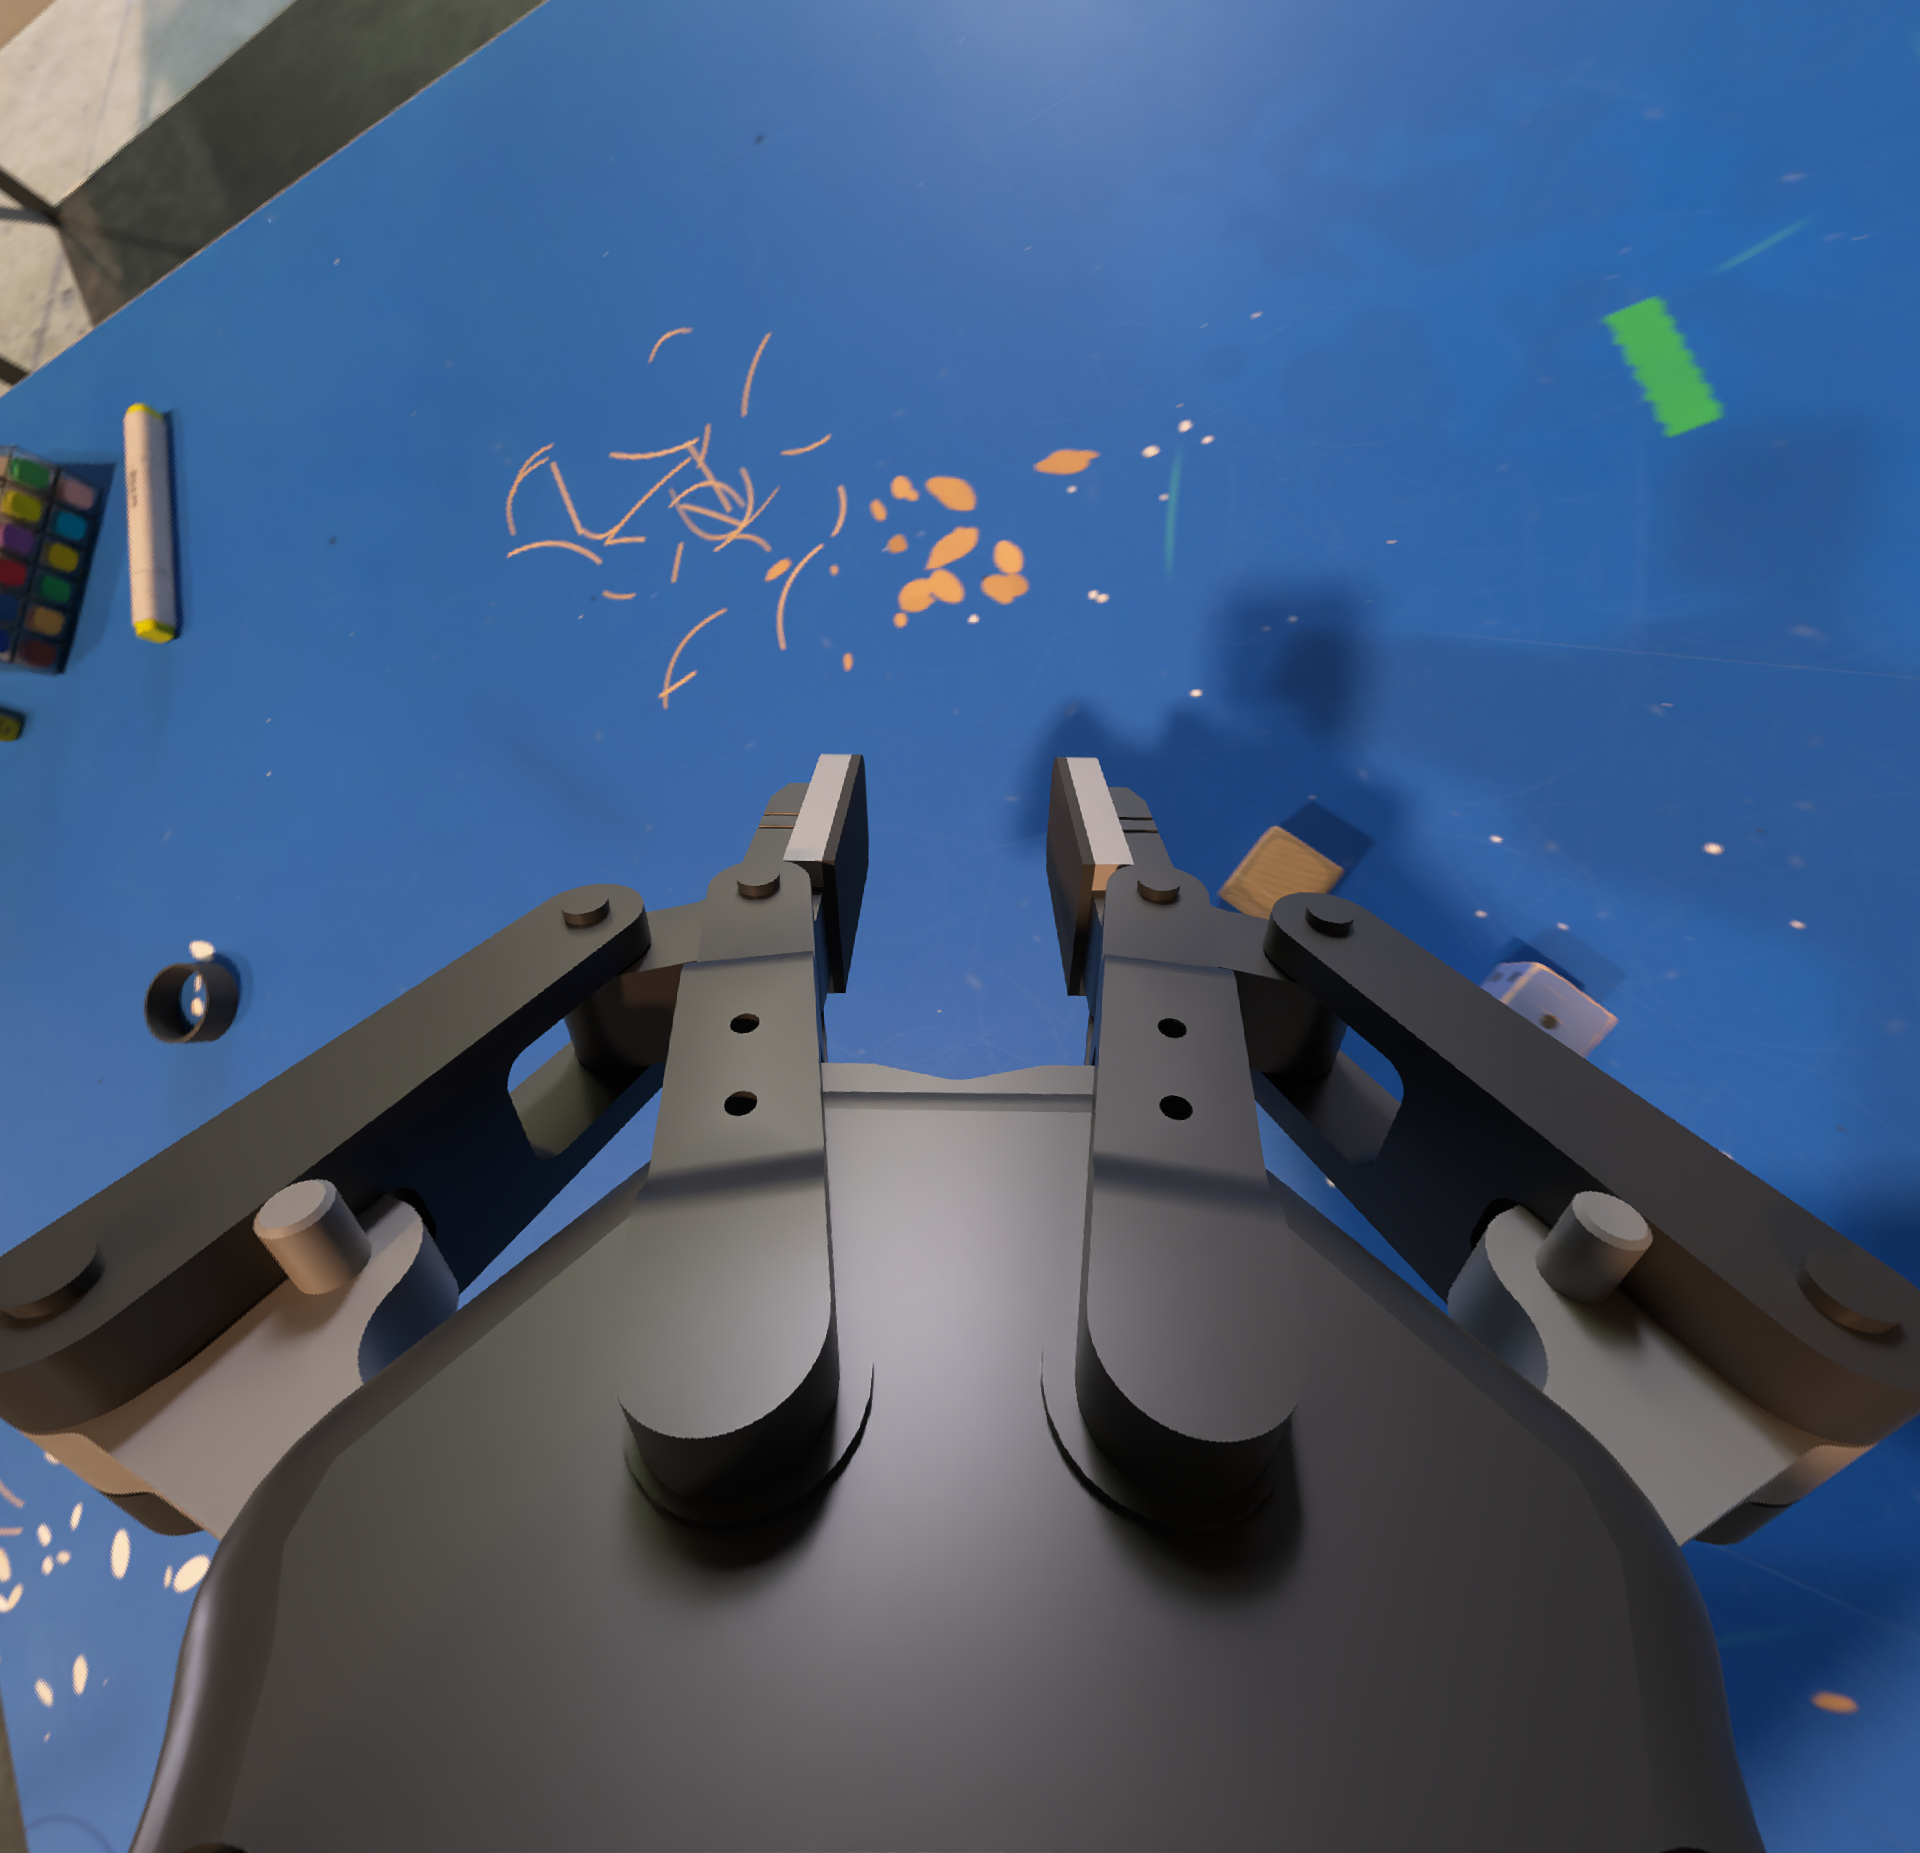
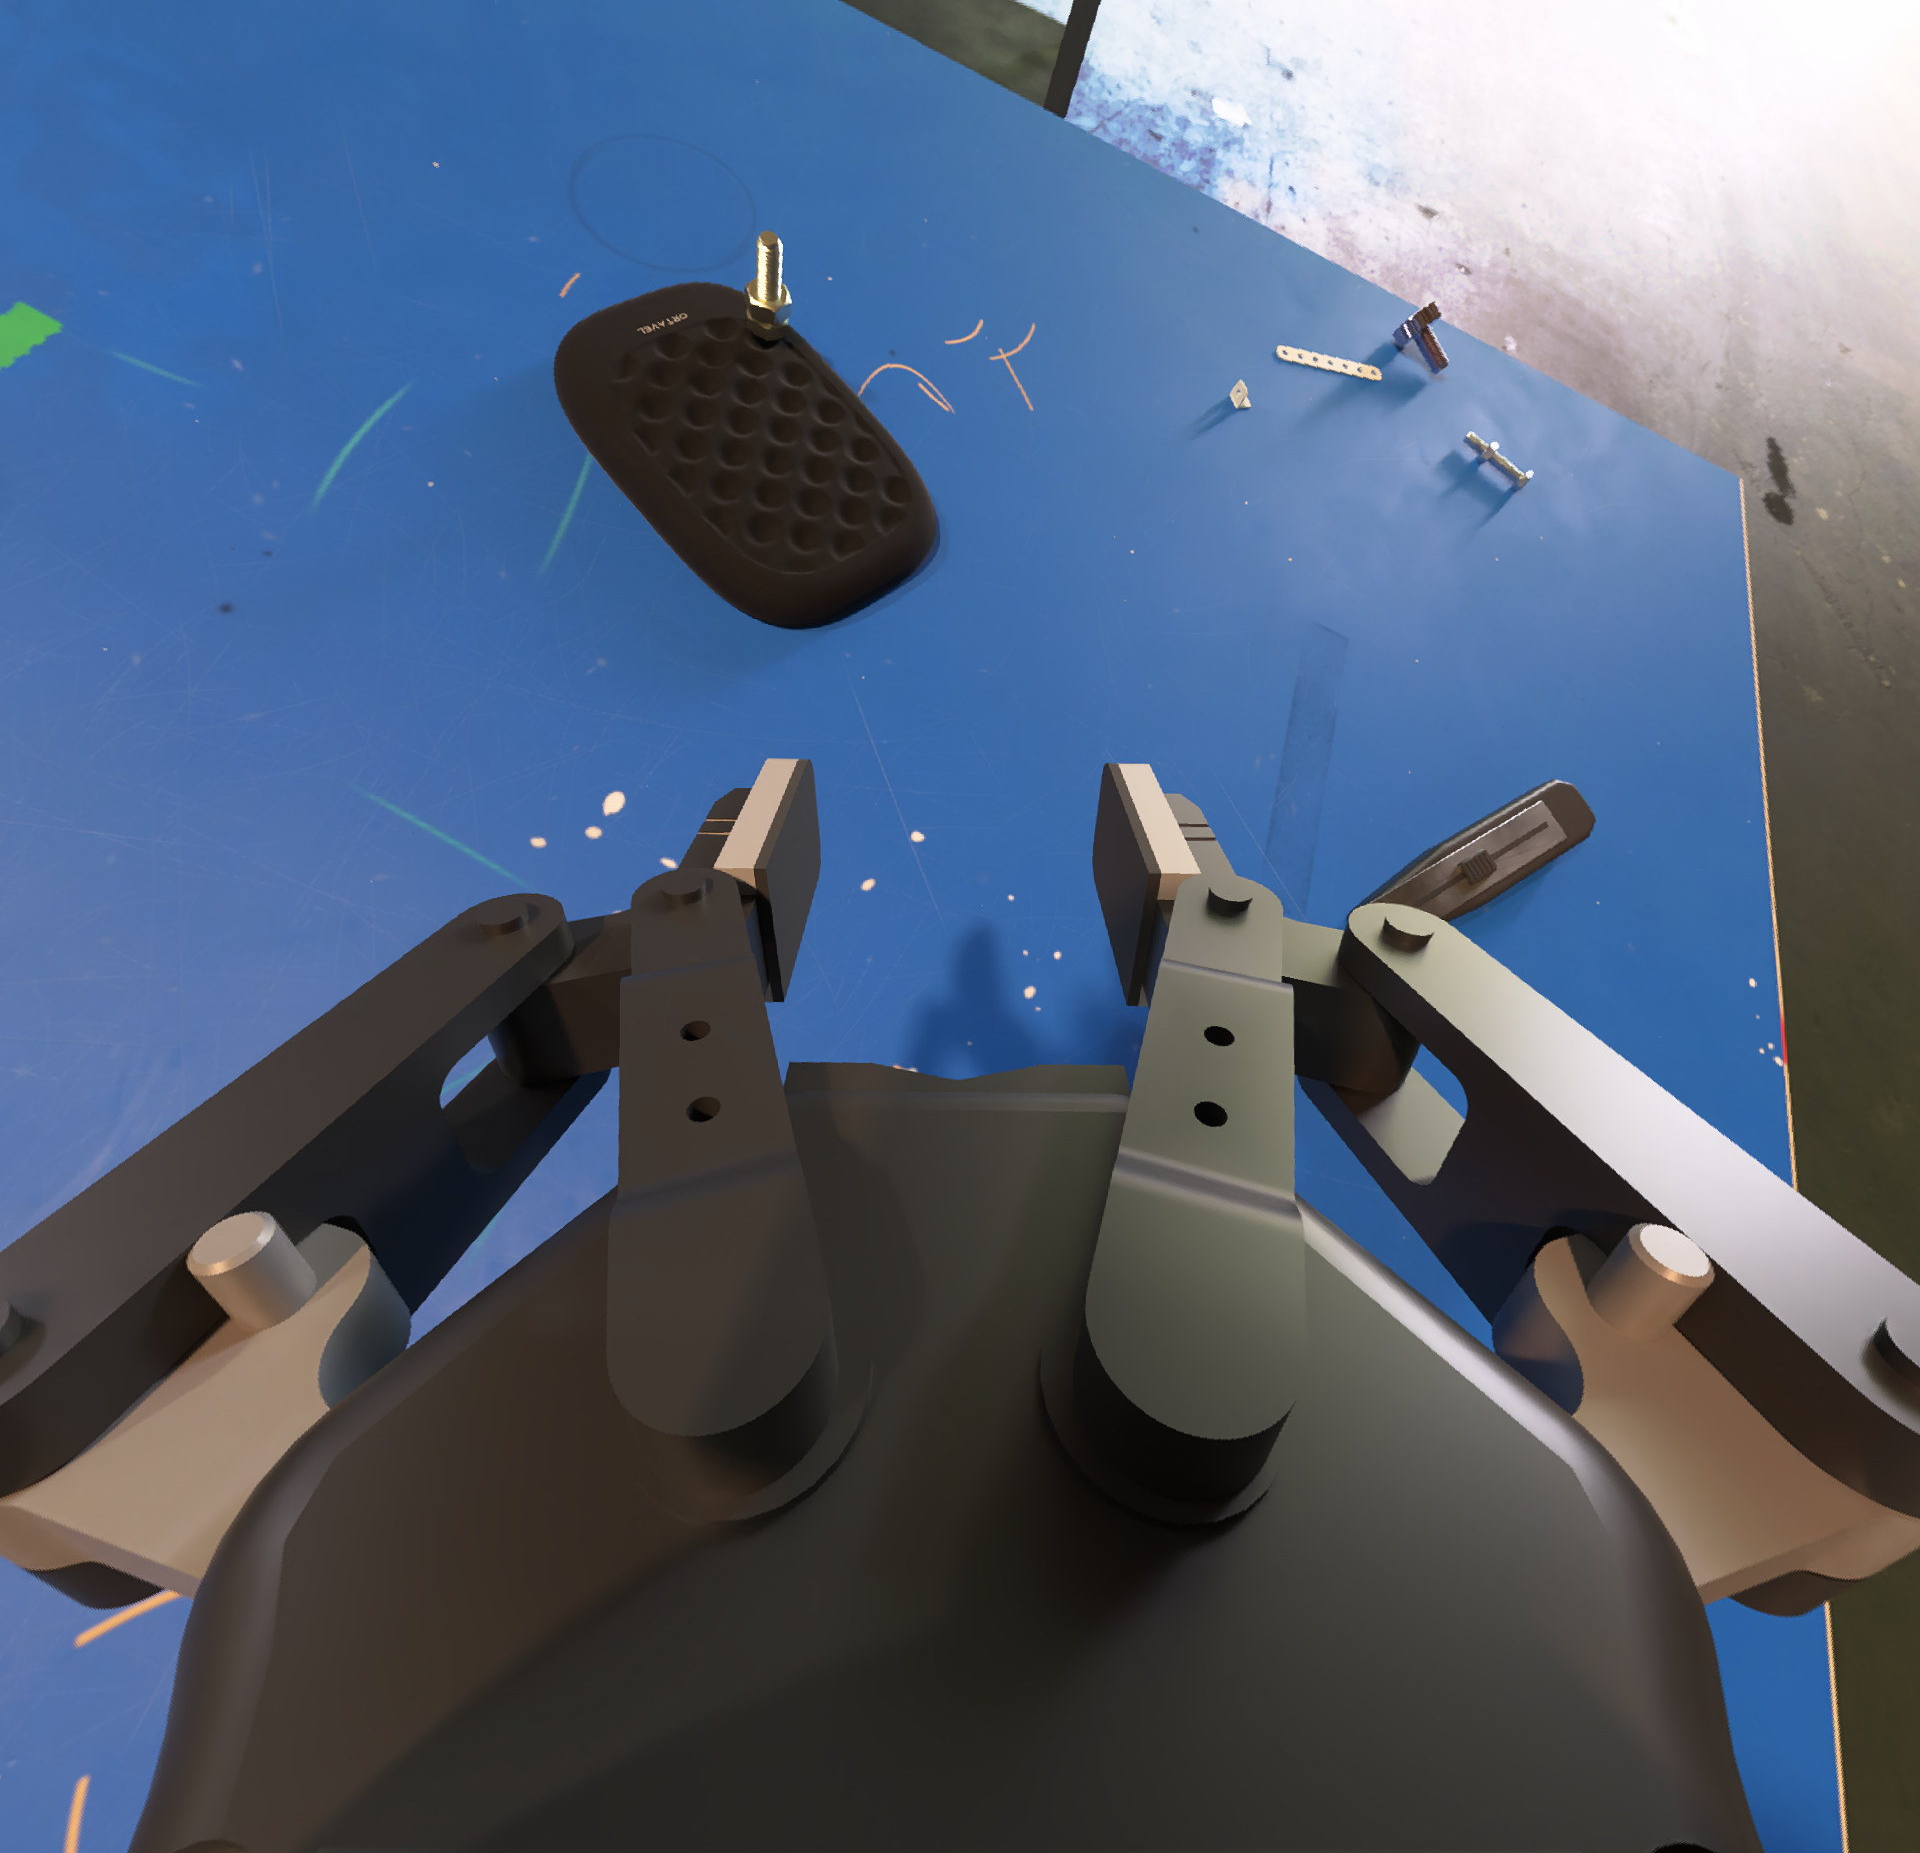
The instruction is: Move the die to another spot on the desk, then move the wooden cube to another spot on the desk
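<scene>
In the left wrist view, the wooden cube [image 1: 1280, 871] lies on the blue desk [image 1: 1039, 193] just right of my left gripper's right finger. The white die [image 1: 1550, 1003] lies farther right, partly hidden behind the gripper's right linkage. My left gripper [image 1: 956, 816] is open and empty, hovering above bare desk, to the left of both objects. My right gripper [image 2: 956, 827] is open and empty above the desk [image 2: 312, 660] in the right wrist view. Neither the die nor the cube shows in the right wrist view.
Left wrist view: a white marker [image 1: 149, 520], a paint palette [image 1: 42, 556] and a black ring [image 1: 192, 1000] at the left, green tape [image 1: 1662, 364] at the far right. Right wrist view: a black dimpled pad [image 2: 743, 453], a brass bolt [image 2: 769, 281], small metal parts [image 2: 1330, 361], a dark utility knife [image 2: 1475, 853], and the desk edge [image 2: 1766, 868] at the right.
</scene>
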{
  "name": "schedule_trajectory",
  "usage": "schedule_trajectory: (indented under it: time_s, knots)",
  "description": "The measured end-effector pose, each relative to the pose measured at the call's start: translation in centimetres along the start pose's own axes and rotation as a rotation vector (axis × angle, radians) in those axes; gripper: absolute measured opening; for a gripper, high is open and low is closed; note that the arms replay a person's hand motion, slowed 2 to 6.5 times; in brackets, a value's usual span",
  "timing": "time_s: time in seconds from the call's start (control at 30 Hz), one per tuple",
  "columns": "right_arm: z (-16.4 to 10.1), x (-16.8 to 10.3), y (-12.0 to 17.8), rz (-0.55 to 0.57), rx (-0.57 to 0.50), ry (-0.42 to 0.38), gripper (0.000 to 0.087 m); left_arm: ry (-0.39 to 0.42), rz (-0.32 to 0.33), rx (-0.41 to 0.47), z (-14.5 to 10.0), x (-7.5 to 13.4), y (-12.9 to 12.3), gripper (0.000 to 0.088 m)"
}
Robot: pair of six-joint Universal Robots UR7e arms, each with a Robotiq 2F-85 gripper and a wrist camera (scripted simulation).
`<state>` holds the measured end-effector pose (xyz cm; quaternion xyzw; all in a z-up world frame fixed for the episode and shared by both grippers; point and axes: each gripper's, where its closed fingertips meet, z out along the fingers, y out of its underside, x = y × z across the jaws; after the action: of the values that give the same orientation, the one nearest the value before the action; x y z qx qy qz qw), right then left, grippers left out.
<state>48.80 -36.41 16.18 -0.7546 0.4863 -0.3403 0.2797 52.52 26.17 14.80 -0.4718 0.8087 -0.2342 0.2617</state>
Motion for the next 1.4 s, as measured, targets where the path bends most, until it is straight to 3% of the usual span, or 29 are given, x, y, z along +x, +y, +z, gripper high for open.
schedule_trajectory:
  time_s: [0.23, 0.53, 0.67, 0.9, 1.1, 1.4]
  knots:
    - [-0.1, -0.2, -0.2, -0.002, 0.009, -0.008, 0.0481, 0.162, 0.067, 0.055, -2.2, 3.7, -0.6, 0.0330]
    - [-0.1, -0.4, -0.3, 0.005, 0.018, -0.024, 0.0481, 0.399, 0.242, 0.033, -3.9, 9.1, 0.8, 0.0380]
    - [0.0, -0.4, -0.3, 0.009, 0.017, -0.029, 0.0481, 0.441, 0.339, -0.011, -3.8, 10.5, 1.9, 0.0380]
    - [0.1, -0.4, 0.0, 0.013, 0.009, -0.034, 0.0483, 0.440, 0.468, -0.116, -2.7, 11.5, 3.8, 0.0362]
    - [0.1, -0.3, 0.1, 0.015, 0.005, -0.034, 0.0484, 0.453, 0.495, -0.227, -1.8, 12.1, 5.3, 0.0345]
    - [0.0, -0.3, 0.1, 0.023, 0.008, -0.040, 0.0485, 0.514, 0.462, -0.352, -0.8, 13.2, 6.4, 0.0347]
